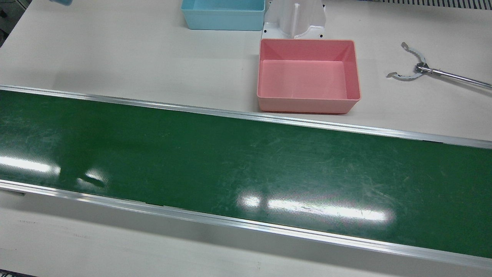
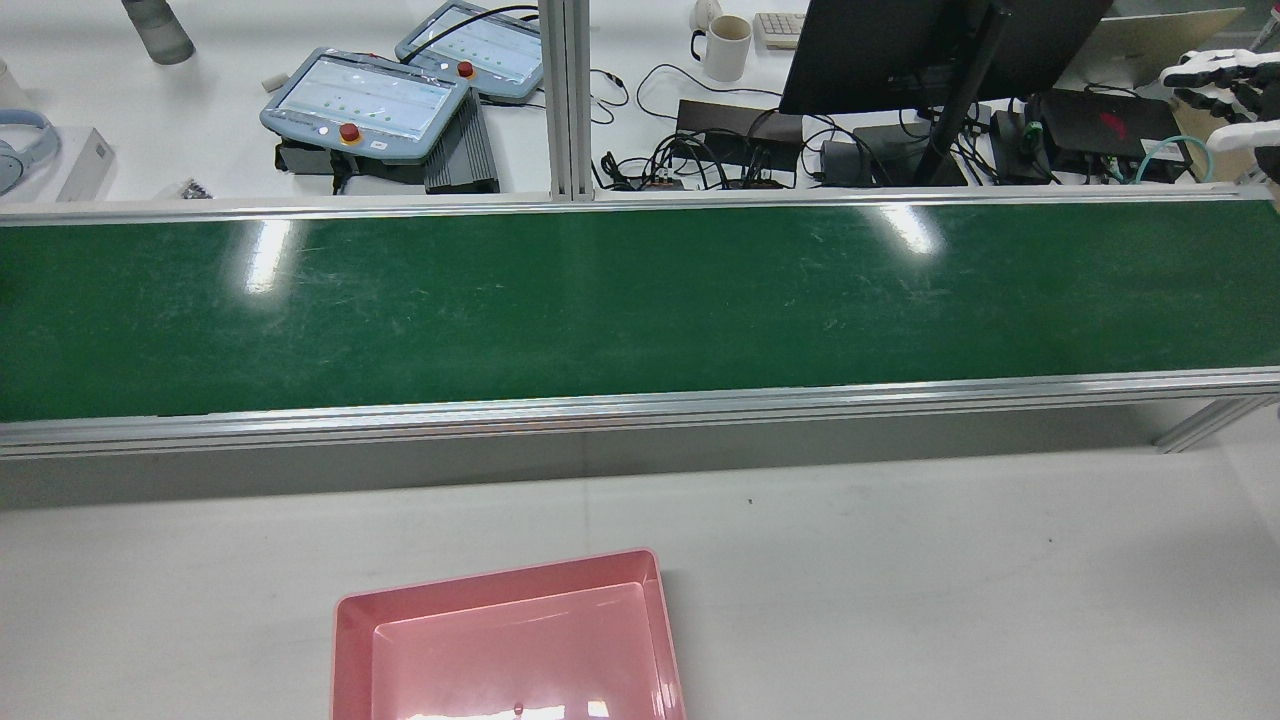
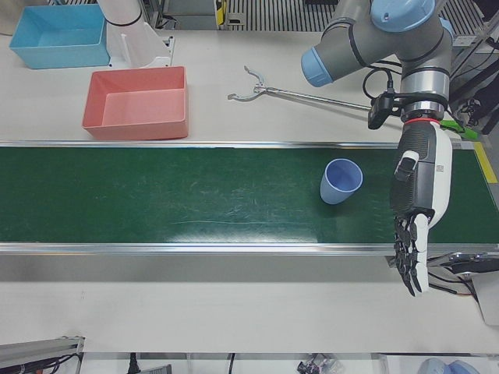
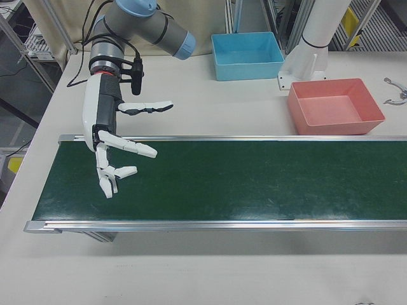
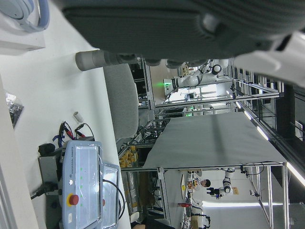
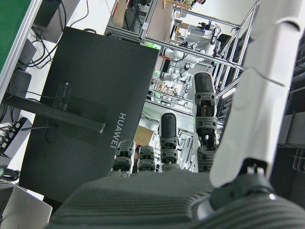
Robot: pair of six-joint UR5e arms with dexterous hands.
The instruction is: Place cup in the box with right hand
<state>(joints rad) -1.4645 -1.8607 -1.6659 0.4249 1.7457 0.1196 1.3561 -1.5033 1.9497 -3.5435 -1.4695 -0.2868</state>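
The blue cup (image 3: 341,181) is seen upright on the green belt (image 3: 195,199) in the left-front view, just beside the left hand (image 3: 417,210), whose fingers (image 3: 409,261) are held straight and slightly apart, gripping nothing; no contact with the cup is seen. The right hand (image 4: 114,149) is held over the belt's opposite end, well apart from the cup, fingers (image 4: 137,149) spread and empty, and the pink box (image 4: 335,107) is seen empty on the table (image 4: 210,108). "HUAWEI" is read on the monitor back (image 6: 86,114) in the right hand view.
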